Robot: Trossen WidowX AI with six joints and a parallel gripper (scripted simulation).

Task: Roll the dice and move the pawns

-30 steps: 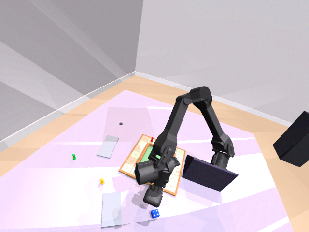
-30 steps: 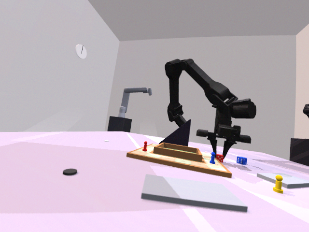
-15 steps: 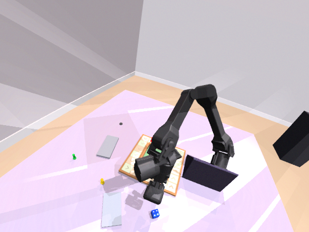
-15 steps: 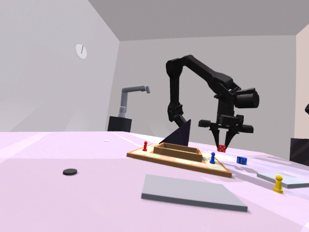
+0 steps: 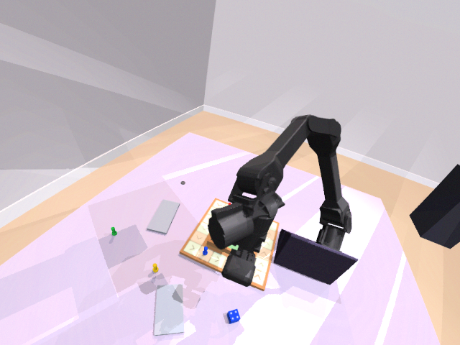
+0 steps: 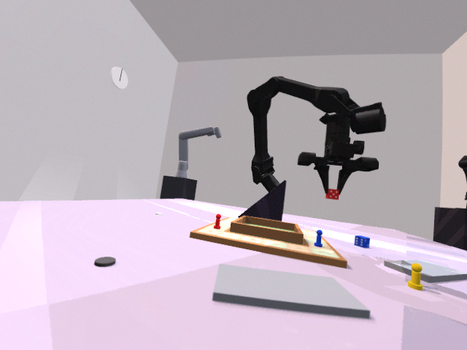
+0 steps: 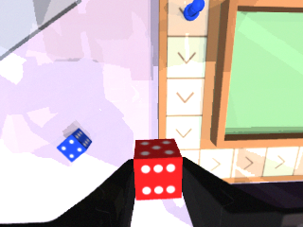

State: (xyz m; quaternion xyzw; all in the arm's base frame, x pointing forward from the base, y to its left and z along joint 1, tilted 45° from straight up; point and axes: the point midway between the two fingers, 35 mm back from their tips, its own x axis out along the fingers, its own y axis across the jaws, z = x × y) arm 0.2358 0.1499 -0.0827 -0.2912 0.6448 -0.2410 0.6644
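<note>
My gripper [image 6: 332, 192] [image 7: 156, 165] is shut on the red die [image 6: 332, 194] [image 7: 157, 177] and holds it high above the table; the top view hides the die behind the arm. The blue die [image 5: 233, 315] [image 6: 362, 241] [image 7: 73, 147] rests on the table beside the board, four pips up. The tray [image 6: 270, 232] [image 7: 219, 95] stands in the middle of the board [image 5: 198, 261] [image 6: 263, 249] [image 7: 162, 95], its green floor bare where visible. The blue pawn [image 5: 205, 251] [image 6: 319, 238] [image 7: 193, 9] stands on a board square. The red pawn [image 5: 229, 203] [image 6: 217, 221] stands on the board's far side, mostly hidden in the top view.
A dark upright panel [image 5: 313, 256] [image 6: 269, 205] stands beside the board. Two grey plates [image 5: 163, 216] [image 5: 169, 310] [image 6: 286, 289], a yellow pawn [image 5: 155, 267] [image 6: 415, 276], a green pawn [image 5: 113, 231] and a dark disc [image 5: 182, 182] [image 6: 105, 261] are on the table.
</note>
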